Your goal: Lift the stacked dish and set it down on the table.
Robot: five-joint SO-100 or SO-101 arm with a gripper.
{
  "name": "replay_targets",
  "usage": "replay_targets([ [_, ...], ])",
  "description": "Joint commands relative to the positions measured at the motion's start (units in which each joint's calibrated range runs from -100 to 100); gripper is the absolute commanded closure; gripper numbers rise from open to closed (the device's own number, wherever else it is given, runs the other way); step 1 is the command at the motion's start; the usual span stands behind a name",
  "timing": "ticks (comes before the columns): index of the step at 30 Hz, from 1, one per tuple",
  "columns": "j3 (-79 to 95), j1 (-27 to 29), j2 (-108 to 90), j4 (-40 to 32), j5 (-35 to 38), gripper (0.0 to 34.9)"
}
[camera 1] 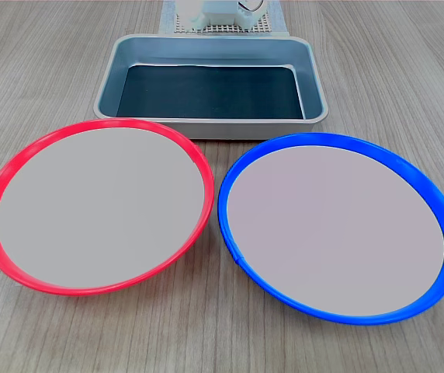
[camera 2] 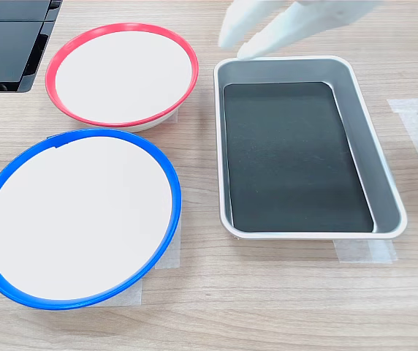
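The red-rimmed dish (camera 1: 102, 203) lies flat on the bench (camera 1: 43, 70), side by side with the blue-rimmed plate (camera 1: 338, 225); the rims are close but apart. The grey tray (camera 1: 210, 85) sits just beyond both in the first exterior view. In the second exterior view the white tool (camera 2: 256, 33) hovers blurred over the tray's far edge, its two fingers spread, holding nothing.

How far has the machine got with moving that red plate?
It looks about finished. The red-rimmed plate lies on the table beside the blue-rimmed plate, not stacked on it. Nothing is in hand: the white claw shows blurred at the top of the second exterior view, above the grey tray's far rim and holding no plate. Little seems left.
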Motion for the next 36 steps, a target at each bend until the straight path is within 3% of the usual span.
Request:
replay_targets([
  [1, 11.6, -3.4, -17.55, -6.34, -5.57, 34.8],
  [7, 29.8, -3.31, -35.88, -10.8, -11.14, 34.8],
  [17, 45.19, -2.46, -53.03, -0.4, -14.65, 34.9],
  [36, 45.64, -0.86, -53.11, 1.5, -13.58, 34.6],
])
